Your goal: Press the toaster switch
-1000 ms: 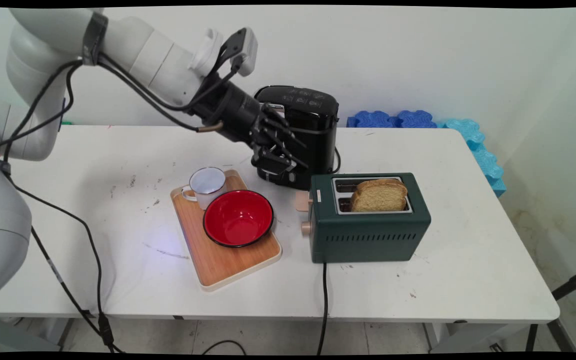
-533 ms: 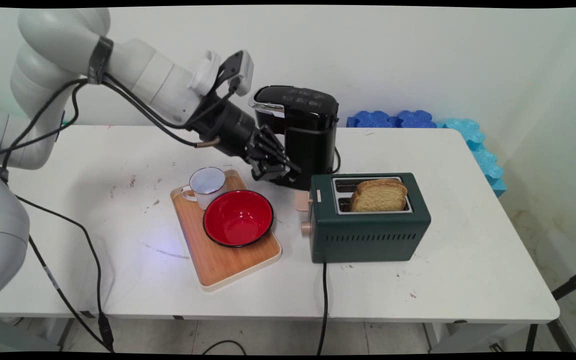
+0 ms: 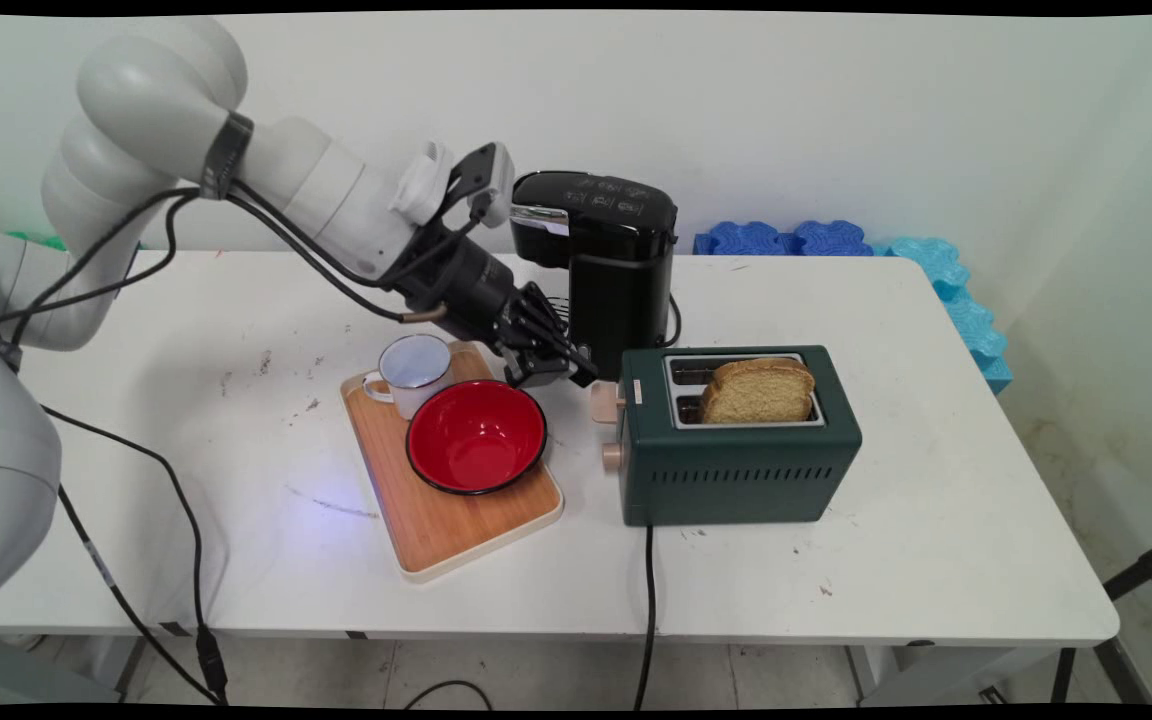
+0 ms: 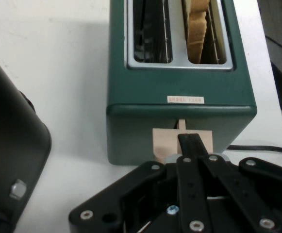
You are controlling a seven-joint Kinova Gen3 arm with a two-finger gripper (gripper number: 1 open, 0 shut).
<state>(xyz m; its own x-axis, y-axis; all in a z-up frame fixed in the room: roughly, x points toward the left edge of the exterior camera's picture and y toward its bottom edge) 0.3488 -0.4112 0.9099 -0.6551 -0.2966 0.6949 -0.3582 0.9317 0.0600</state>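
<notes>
Main view gives me one toaster (image 3: 736, 440) holding one bread slice (image 3: 758, 391), one mug (image 3: 414, 366), one bowl (image 3: 476, 436). My closed gripper (image 3: 564, 375) has dropped from the coffee maker (image 3: 604, 262) to the toaster's lever (image 4: 182, 141).

Toasters: you have one toaster (image 3: 739, 440)
Bread: one bread slice (image 3: 758, 390)
Coffee makers: one coffee maker (image 3: 604, 260)
Bowls: one red bowl (image 3: 476, 437)
Mugs: one mug (image 3: 410, 368)
Boards: one wooden board (image 3: 456, 515)

Bright, even light overall; soft shadows under arm on table (image 3: 836, 560). Hand view sharp on toaster (image 4: 179, 121), linkage at btm slightly soft.
</notes>
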